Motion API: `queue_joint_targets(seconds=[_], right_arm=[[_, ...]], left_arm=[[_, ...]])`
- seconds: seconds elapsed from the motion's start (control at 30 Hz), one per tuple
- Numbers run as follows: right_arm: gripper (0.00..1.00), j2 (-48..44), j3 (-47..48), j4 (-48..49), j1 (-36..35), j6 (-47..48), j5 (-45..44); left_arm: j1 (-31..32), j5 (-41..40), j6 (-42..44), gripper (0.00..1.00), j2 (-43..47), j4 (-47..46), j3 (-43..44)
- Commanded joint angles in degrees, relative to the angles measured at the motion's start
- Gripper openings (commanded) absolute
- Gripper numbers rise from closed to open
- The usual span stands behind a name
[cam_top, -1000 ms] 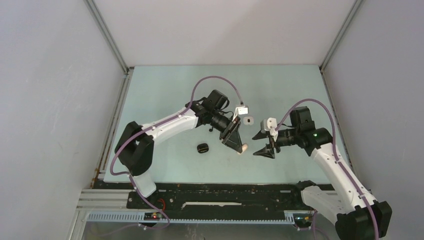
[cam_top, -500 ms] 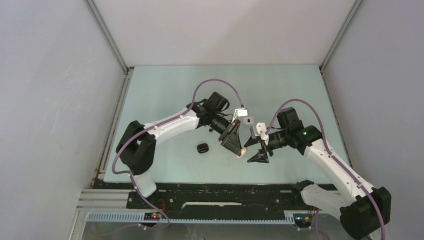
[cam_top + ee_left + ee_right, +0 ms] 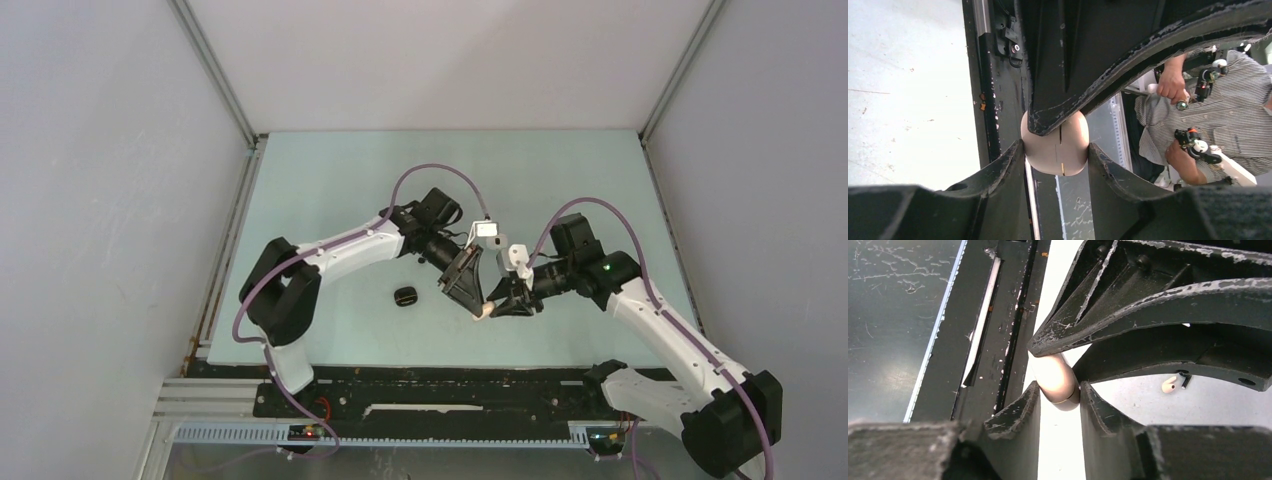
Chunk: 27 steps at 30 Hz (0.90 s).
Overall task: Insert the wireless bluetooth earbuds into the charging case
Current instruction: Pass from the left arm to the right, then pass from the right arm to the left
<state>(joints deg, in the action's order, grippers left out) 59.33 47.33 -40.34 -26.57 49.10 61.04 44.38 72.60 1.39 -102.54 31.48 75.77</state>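
A closed beige charging case (image 3: 484, 309) hangs above the table's front middle, held between both grippers. My left gripper (image 3: 477, 300) is shut on it; in the left wrist view the case (image 3: 1055, 152) sits wedged between the left gripper's (image 3: 1056, 149) two fingers, with a right finger lying over its top. My right gripper (image 3: 497, 305) has also closed on it; in the right wrist view the case (image 3: 1053, 375) sits between the right gripper's (image 3: 1059, 387) fingers. A beige earbud (image 3: 1169, 385) and a small black earbud (image 3: 1186, 380) lie on the table beyond.
A small black rounded object (image 3: 405, 297) lies on the pale green table (image 3: 330, 180) left of the grippers. The black front rail (image 3: 430, 380) runs along the near edge. Grey walls enclose both sides and the back.
My right gripper has moved left to the case held by the left gripper and closed its wide-open fingers on it. The left arm has shifted only slightly.
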Motion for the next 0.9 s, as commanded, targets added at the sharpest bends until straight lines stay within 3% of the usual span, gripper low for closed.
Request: queue_joint_targets(seconds=[0.0, 0.13, 0.23, 0.43, 0.6, 0.73, 0.87], right_arm=[[0.23, 0.49, 2.24, 2.61, -0.72, -2.56, 2.21], [0.08, 0.80, 2.24, 1.87, -0.65, -2.35, 2.60], [0.03, 0.74, 2.24, 0.63, -0.32, -1.82, 3.04], [0.00, 1.80, 2.24, -0.90, 2.84, -2.12, 5.52], [0.00, 4.00, 2.24, 0.04, 8.39, -5.58, 9.10], [0.00, 4.11, 1.62, 5.87, 11.34, -14.42, 9.76], [0.00, 2.05, 0.67, 14.33, 13.43, -26.37, 10.24]], left_arm=[[-0.12, 0.41, -0.65, 0.32, -1.34, -0.91, 2.75], [-1.31, -1.19, -1.01, 0.42, -1.87, -0.97, 3.15], [-3.32, -5.03, -7.31, 0.51, -1.16, -6.21, 1.39], [-10.31, -14.16, -18.82, 0.56, 4.71, -20.81, -3.05], [-11.65, -27.10, -16.89, 0.61, 16.33, -28.96, -9.44], [-8.53, -40.22, -17.16, 0.64, 30.26, -49.04, -25.15], [-5.74, -48.99, -24.35, 0.69, 37.92, -70.90, -38.81]])
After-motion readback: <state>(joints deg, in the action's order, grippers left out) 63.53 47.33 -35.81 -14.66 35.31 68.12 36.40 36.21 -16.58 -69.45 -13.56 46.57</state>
